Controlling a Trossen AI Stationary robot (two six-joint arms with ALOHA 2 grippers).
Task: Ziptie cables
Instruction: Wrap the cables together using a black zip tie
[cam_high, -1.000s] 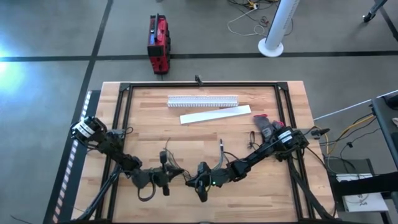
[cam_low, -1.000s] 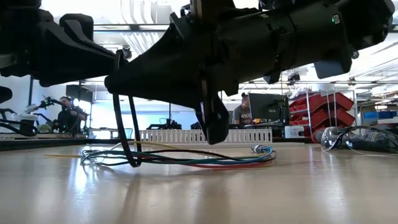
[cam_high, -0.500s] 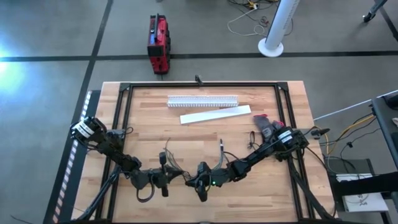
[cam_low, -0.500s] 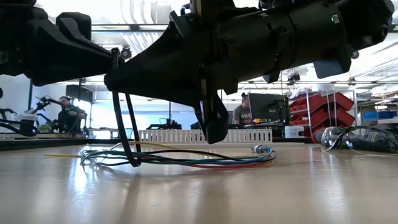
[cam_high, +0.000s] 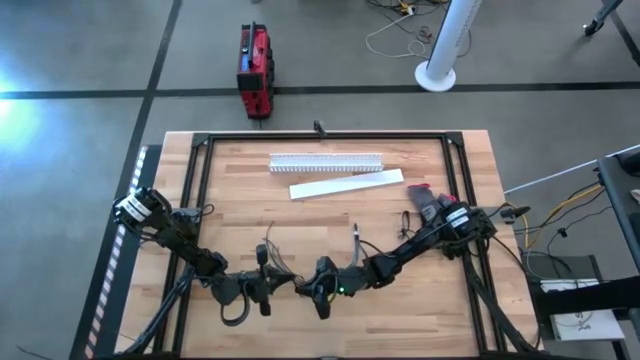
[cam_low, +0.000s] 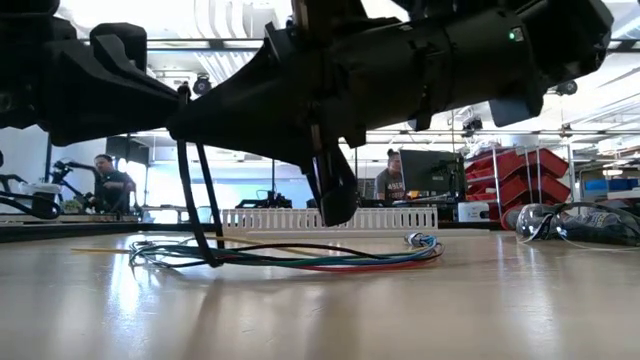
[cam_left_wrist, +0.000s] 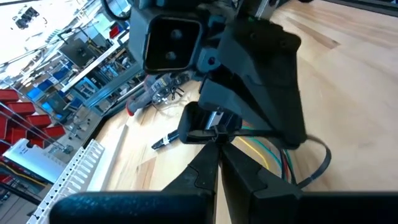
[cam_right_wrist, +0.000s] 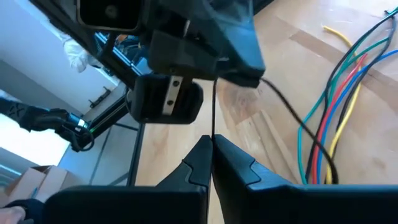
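Observation:
A bundle of coloured cables (cam_low: 300, 258) lies on the wooden table near its front edge, also visible in the right wrist view (cam_right_wrist: 336, 106). A thin black ziptie (cam_low: 195, 205) loops around the bundle and rises from it. My left gripper (cam_high: 268, 290) and my right gripper (cam_high: 318, 295) face each other just above the bundle, tips almost meeting. Both are shut on the ziptie. In the left wrist view the ziptie's loop (cam_left_wrist: 323, 165) curves past the right gripper's body. My left gripper (cam_left_wrist: 217, 152) pinches a small black part of the ziptie (cam_left_wrist: 208, 134) between its fingertips, coming level from the table's left. Which part it is cannot be told. My right gripper (cam_right_wrist: 211, 146) pinches the ziptie's thin strap (cam_right_wrist: 213, 118) between its fingertips, coming level from the table's right. The strap runs taut from the fingers across to the left gripper, then bends down around the cables.
A white slotted cable duct (cam_high: 325, 161) and a white cover strip (cam_high: 347, 184) lie at the far side. A clear bag with red and dark parts (cam_high: 425, 205) sits at the right. A loose black lead (cam_high: 355, 238) lies mid-table. People sit in the room behind.
My right gripper has shifted a little toward the table's left edge, closer to my left gripper, still shut on the ziptie strap. The cables have stayed where they were.

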